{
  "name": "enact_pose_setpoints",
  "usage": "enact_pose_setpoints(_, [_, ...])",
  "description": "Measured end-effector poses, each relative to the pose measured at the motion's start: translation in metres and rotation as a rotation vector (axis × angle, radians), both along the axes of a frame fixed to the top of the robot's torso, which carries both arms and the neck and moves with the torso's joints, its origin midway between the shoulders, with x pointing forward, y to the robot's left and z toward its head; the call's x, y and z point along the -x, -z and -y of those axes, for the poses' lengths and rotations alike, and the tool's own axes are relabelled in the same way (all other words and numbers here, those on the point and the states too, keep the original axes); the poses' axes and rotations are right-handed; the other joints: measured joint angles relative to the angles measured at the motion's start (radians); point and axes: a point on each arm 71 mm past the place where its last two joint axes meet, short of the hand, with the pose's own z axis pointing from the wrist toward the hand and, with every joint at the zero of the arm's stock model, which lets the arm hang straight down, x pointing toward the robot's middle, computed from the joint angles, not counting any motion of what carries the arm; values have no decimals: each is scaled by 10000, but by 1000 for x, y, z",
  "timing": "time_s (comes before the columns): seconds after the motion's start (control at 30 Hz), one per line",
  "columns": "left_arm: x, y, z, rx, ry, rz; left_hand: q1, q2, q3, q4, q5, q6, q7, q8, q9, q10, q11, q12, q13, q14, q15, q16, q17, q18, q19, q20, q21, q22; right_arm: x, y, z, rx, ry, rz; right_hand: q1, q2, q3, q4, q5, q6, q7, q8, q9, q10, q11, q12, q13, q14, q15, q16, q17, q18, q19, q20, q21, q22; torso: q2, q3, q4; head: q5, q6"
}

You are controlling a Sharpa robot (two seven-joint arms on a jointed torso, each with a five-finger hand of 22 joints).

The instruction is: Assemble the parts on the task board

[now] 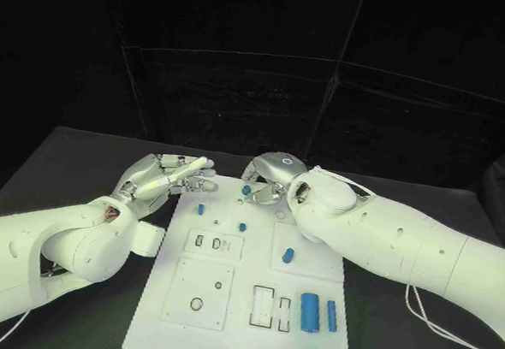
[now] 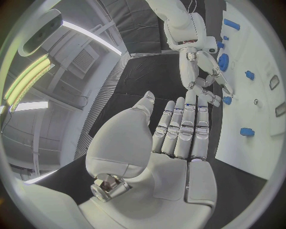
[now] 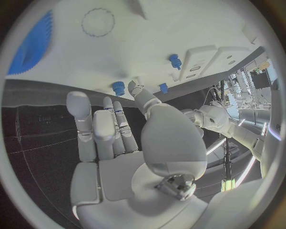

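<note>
Both hands crowding the task board (image 1: pixel 244 346) far edge; open board nearer the robot.

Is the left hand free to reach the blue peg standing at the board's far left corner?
Probably yes: the left hand is open, holds nothing, and hovers high up and to the side of that blue peg at the task board edge, with nothing between them.

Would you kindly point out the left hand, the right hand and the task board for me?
left hand (image 1: pixel 168 174), head view, on the knuckles.
right hand (image 1: pixel 267 179), head view, on its silver back.
task board (image 1: pixel 237 345), head view, on its bare near part.
</note>
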Motion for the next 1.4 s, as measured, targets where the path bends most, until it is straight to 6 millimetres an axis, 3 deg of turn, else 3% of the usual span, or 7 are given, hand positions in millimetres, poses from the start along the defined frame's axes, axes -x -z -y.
enact_pose_setpoints(0.3, [1, 0, -2, -34, -23, -45, 0, 0, -28, -28, 0, 0, 0, -29, 0, 0, 0, -40, -6, 0, 0, 0, 10, -2, 0, 0, -25, -14, 15, -7, 46, -553, 340, -70, 141, 141, -512, 432, 717, 223, -43, 14, 26, 920, -153, 802, 158, 65, -65, 260, 346, 1, 158, -74, 199, 307, -33, 33, -77, -35, 75])
enact_pose_setpoints(0.4, [1, 0, -3, -41, -22, -60, 55, 55, 15, -71, 0, 0, 0, -38, 0, 0, 0, -39, -5, 0, 0, -45, 21, -2, 0, -1, -39, -28, 21, -10, 73, -893, 772, -367, 106, 165, -719, 639, 989, 370, -144, 68, 33, 1929, -335, 1395, 412, 80, -221, 443, 639, 0, 385, -169, 448, 681, -61, 51, -122, -51, 97])
enact_pose_setpoints(0.53, [1, 0, -2, -44, -8, -78, 107, 107, 29, -141, 0, 0, 0, -38, 0, 0, 0, -86, -5, 0, 0, -45, 33, -2, -1, -1, -76, -37, 25, -10, 103, -1258, 1471, -857, -272, -58, -1179, 1192, 1457, 475, -322, 68, 32, 2951, -614, 2432, 1124, 95, -458, 820, 1230, 1, 672, -456, 793, 1179, -99, 89, -207, -71, 109])
enact_pose_setpoints(0.7, [1, 0, 0, -34, 30, -91, 106, 105, 29, -141, 0, 0, 0, -38, 0, 0, 0, -105, -5, 37, 37, -84, 33, -2, -1, -1, -76, -39, 28, -8, 125, -1460, 2167, -1510, -29, -107, -1828, 1746, 1471, 305, -413, 118, 32, 2720, -729, 4457, 2980, 73, -548, 1227, 1865, -162, 910, -597, 1167, 1761, -122, 128, -290, -75, 110])
enact_pose_setpoints(0.8, [0, 1, 1, -27, 55, -97, 106, 106, 56, -168, 0, 0, 0, -38, 0, 0, 0, -105, -4, 37, 37, -84, 33, -3, -1, -1, -76, -39, 28, -6, 129, -1414, 2391, -1783, 456, -76, -2500, 2337, 1471, 49, -340, 118, 31, 1936, -623, 6264, 4961, 72, -548, 1413, 2180, -161, 971, -537, 1279, 1976, -124, 144, -310, -80, 111])
enact_pose_setpoints(0.9, [0, 1, 2, -31, 57, -101, 166, 166, 128, -240, 0, 0, 0, -77, 0, 0, 0, -105, -4, 37, 37, -84, 51, -2, 15, 15, -76, -48, 26, -3, 129, -1312, 2592, -2048, 655, -107, -2768, 2606, 1471, -47, -289, 118, 31, 1818, -603, 6857, 5689, 72, -548, 1455, 2269, -160, 971, -537, 1318, 2010, -122, 147, -310, -81, 116])
enact_pose_setpoints(1.4, [-2, 2, 1, -53, 27, -117, 212, 211, 139, -251, 0, 0, 0, -76, 0, 0, 0, -105, -3, 36, 37, -122, 60, -2, 28, 28, -117, -49, 19, 5, 116, -874, 2811, -2688, 1054, -103, -3000, 3012, 1471, -170, -283, 199, 29, 1733, -588, 7538, 6602, 73, -546, 1509, 2380, -158, 933, -500, 1356, 2079, -103, 132, -295, -99, 35])
